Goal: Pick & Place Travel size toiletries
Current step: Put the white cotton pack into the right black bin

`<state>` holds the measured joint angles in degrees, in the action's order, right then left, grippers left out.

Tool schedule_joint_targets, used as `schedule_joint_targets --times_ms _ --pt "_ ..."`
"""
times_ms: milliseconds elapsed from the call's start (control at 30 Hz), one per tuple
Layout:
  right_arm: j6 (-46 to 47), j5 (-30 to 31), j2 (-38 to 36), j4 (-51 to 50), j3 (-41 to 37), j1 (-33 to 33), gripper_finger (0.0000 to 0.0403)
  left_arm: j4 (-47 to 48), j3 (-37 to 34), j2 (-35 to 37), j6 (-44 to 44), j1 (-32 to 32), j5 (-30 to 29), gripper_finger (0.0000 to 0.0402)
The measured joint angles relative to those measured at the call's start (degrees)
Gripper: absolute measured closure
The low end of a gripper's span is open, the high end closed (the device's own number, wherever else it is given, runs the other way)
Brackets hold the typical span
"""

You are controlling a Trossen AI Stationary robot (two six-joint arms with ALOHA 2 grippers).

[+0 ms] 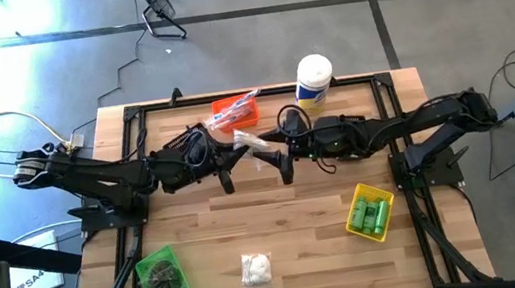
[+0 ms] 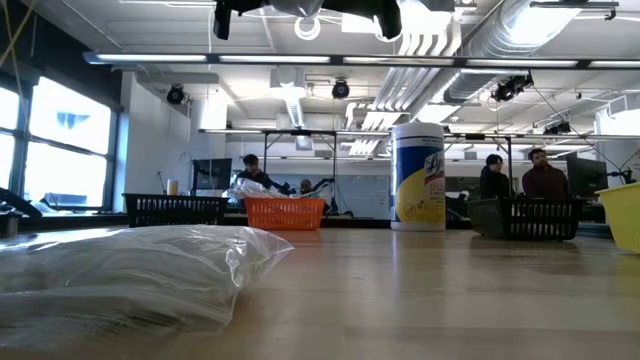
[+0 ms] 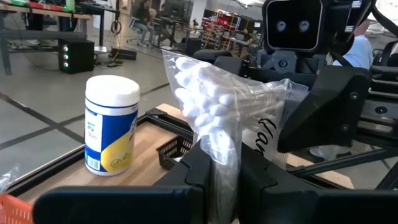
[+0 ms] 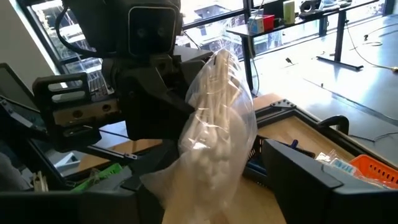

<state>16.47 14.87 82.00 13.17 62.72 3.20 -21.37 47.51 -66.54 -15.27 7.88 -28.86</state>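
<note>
Mid-air handoff by the look of it: clear bag of cotton swabs (image 3: 214, 109) pinched tight in the left gripper (image 3: 219, 180) above the table's middle, right gripper (image 4: 205, 186) spread wide around its far end, probably for a regrip before binning.

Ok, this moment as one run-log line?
left pincer: shut on bag of cotton swabs | right pincer: open around same bag | phase: mid-air handover

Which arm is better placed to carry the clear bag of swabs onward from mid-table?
Left. The left gripper is shut on the bag of swabs, while the right gripper stands open around its other end, gripping nothing.
</note>
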Motion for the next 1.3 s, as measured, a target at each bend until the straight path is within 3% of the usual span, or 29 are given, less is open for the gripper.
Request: schedule_joint_targets --times_ms 533,933,1300 --pt "0.0 0.04 0.0 -0.09 0.0 0.0 0.0324 0.35 0.0 0.0 -0.01 0.0 -0.02 0.0364" --pt "-0.24 0.02 0.0 -0.26 0.0 0.0 0.0384 0.55 0.0 0.0 0.87 0.0 -0.15 0.0359" --pt "-0.22 -0.02 0.0 -0.24 0.0 0.0 0.0385 0.58 0.0 0.12 1.05 0.0 0.48 0.0228"
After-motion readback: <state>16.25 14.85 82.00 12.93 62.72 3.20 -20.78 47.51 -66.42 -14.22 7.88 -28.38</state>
